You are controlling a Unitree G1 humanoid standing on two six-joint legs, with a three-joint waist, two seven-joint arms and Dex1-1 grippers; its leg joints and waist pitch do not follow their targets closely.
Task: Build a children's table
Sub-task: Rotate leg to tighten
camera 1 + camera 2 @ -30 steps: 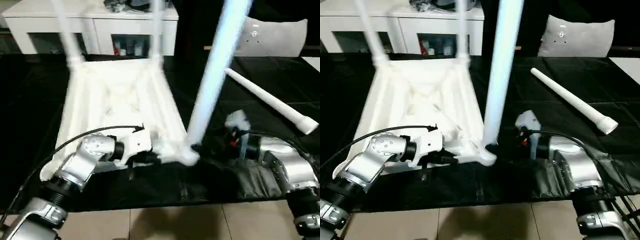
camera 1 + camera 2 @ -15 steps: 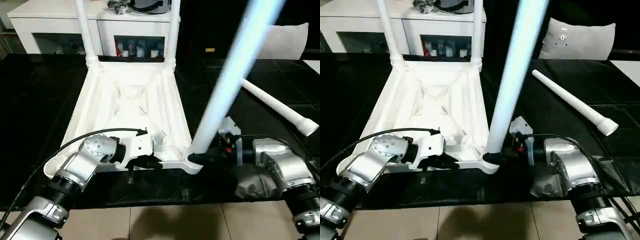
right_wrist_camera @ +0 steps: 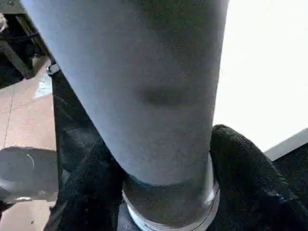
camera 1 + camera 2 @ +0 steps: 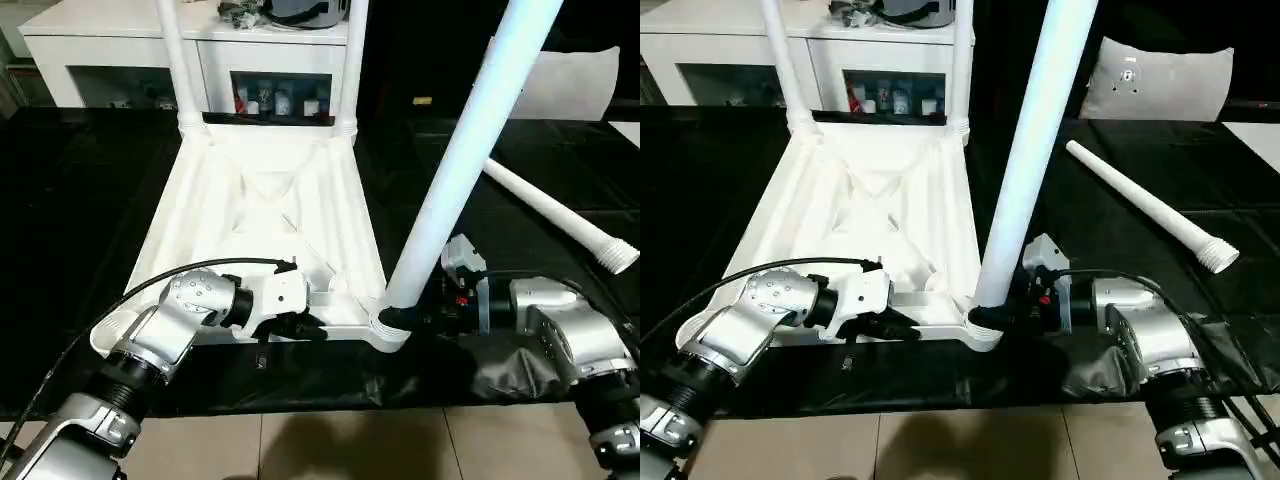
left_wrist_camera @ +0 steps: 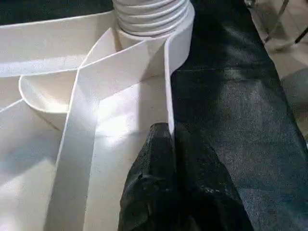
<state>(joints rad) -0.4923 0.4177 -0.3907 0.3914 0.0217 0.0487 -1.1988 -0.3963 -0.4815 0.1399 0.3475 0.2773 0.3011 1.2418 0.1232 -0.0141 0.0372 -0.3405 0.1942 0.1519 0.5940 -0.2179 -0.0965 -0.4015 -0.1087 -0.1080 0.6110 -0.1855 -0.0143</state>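
Currently I see the table top (image 4: 265,230) lying upside down on the black mat (image 4: 90,200), ribbed underside up. Two legs stand in the far corner sockets: far left leg (image 4: 176,60), far right leg (image 4: 350,60). A third leg (image 4: 455,170) stands tilted in the near right socket (image 4: 388,325). My right gripper (image 3: 163,159) has one finger (image 3: 240,173) on each side of this leg's base, closed around it. My left gripper (image 5: 168,159) is pinched on the top's near edge wall, fingers narrow. The fourth leg (image 4: 555,215) lies loose on the mat, well apart to the right. White cabinet (image 4: 120,40) behind; grey cushion (image 4: 570,85) far right.
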